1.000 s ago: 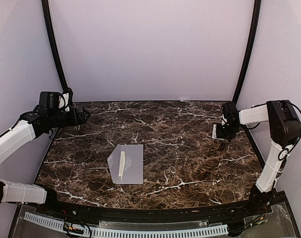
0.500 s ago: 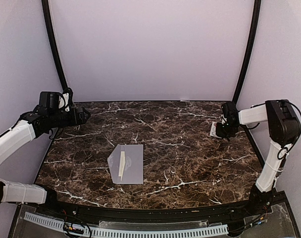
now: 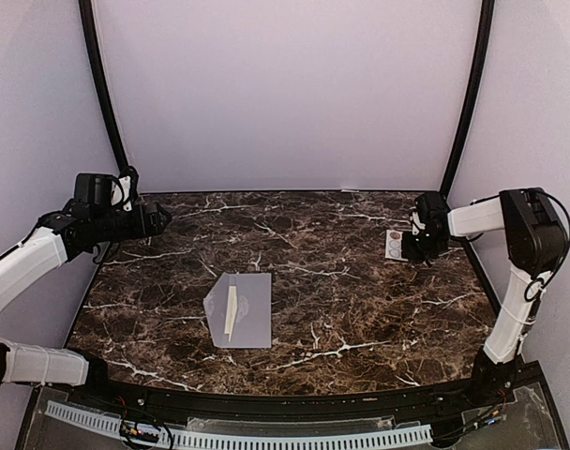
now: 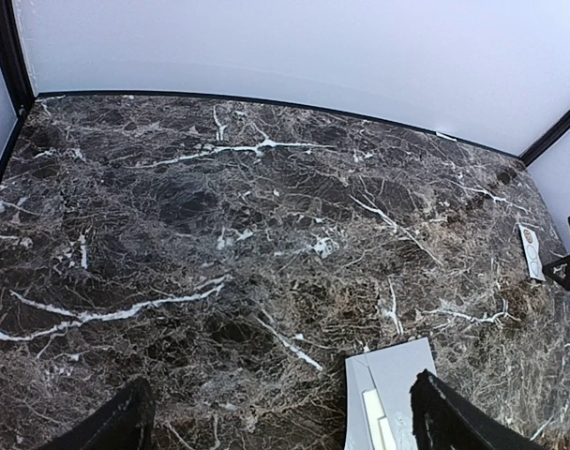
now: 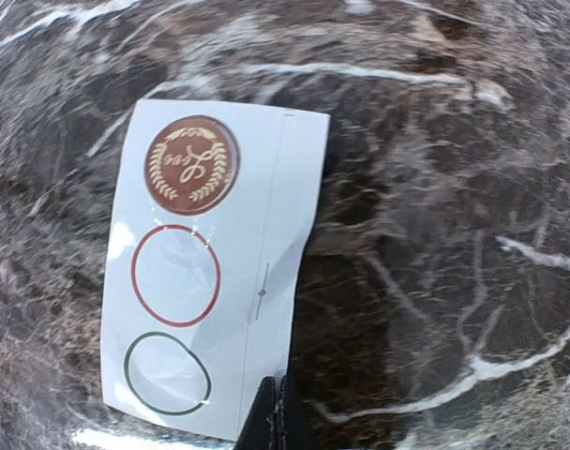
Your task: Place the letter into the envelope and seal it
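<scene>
**A:** Top external view. The envelope [image 3: 240, 309] lay flat on the tabletop [image 3: 360, 300], left of centre and toward the near edge. It was grey-lavender paper, with the flap opened out to the left in a blunt point. A narrow cream strip [image 3: 231, 312] ran along the fold. I could not tell whether it was tucked in or lying on top.

**B:** And the left arm?

**A:** It was raised over the far-left corner, forearm angled up, wrist pointing right across the marble. The left end effector [image 4: 280, 394] was spread wide and held nothing. Only a corner of the envelope showed between its fingers in the wrist view, and they were well apart from it.

**B:** Right side?

**A:** The forearm was held low and level, reaching left from the far-right edge. The right end effector [image 5: 274, 417] had its tips pressed together on the near edge of a white sticker sheet [image 5: 215, 262]. That sheet carried one brown seal with a gold wreath and two empty rings, one red and one green. It was well apart from the envelope.
</scene>
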Controlling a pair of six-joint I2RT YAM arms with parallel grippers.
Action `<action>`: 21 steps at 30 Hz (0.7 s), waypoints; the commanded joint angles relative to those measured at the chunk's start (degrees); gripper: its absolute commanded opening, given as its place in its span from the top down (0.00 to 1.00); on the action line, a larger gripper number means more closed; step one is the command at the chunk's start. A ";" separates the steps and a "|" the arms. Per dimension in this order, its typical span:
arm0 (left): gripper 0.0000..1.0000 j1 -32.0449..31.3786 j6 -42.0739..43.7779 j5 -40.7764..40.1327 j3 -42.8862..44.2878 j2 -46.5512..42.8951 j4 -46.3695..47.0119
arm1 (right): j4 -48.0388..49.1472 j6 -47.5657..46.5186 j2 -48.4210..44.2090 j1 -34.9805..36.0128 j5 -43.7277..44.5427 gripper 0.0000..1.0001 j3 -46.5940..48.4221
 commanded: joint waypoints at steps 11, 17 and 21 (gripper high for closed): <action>0.08 0.30 -0.12 7.25 -2.82 -0.73 3.99 | -7.68 -2.73 -2.37 20.69 -10.68 1.00 -4.90; 0.08 0.30 0.00 7.94 -3.00 -0.73 4.63 | -8.39 2.42 -12.87 20.96 -7.43 0.83 -5.21; 0.08 0.30 0.00 8.15 -3.14 -0.65 4.74 | -11.49 1.80 -13.90 16.92 -4.37 0.63 -2.25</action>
